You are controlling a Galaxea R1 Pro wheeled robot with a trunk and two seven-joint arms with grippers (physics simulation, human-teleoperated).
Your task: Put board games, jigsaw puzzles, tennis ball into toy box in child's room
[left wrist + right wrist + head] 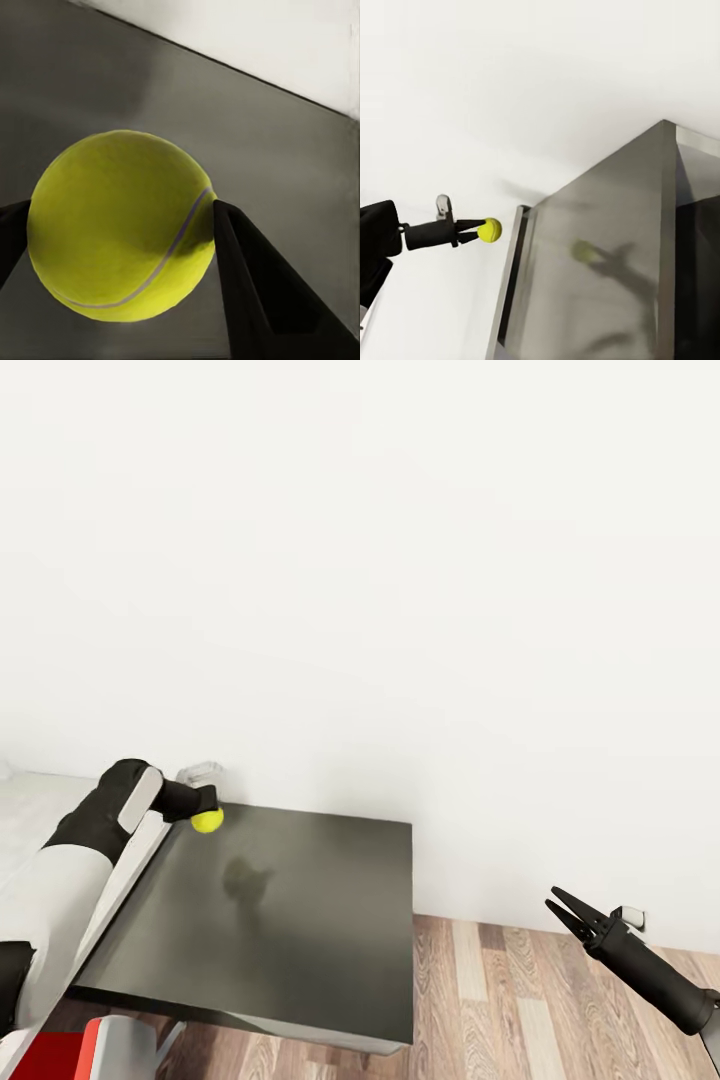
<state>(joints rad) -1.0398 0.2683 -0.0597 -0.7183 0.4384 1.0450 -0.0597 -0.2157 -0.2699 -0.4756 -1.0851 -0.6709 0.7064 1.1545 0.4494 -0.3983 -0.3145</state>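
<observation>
Currently, scene: head view looks down on the dark grey end section of the table (290, 930), set against a plain white wall (400, 560), with wood-plank floor (520, 1000) to its right.
Left gripper: left gripper (207, 812) reaches forward over the far left corner of the dark top; fingers closed on the tennis ball (207, 820).
Grip detail: in the left wrist view the tennis ball (120, 225) sits between two dark fingers (255, 292), one pressing each side, white seam visible.
Ball position: held above the dark surface, not touching it; a blurred shadow of ball and gripper (248, 880) falls on the top nearer the robot.
Side check: right wrist view shows the left gripper (484, 229) gripping the ball (490, 229) in the air, just beside the table's edge, with a faint reflection (582, 250) on the glossy dark top (600, 285).
Right gripper: right gripper (562, 910) hangs out over the floor, well apart from the table; fingers spread apart, holding nothing.
Left arm: black and white forearm (90, 840) runs along the table's left edge, over the pale grey part (25, 810).
Gripper fitting: small grey outlet-like object (200, 770) mounted on the left gripper itself; cannot tell what it is.
</observation>
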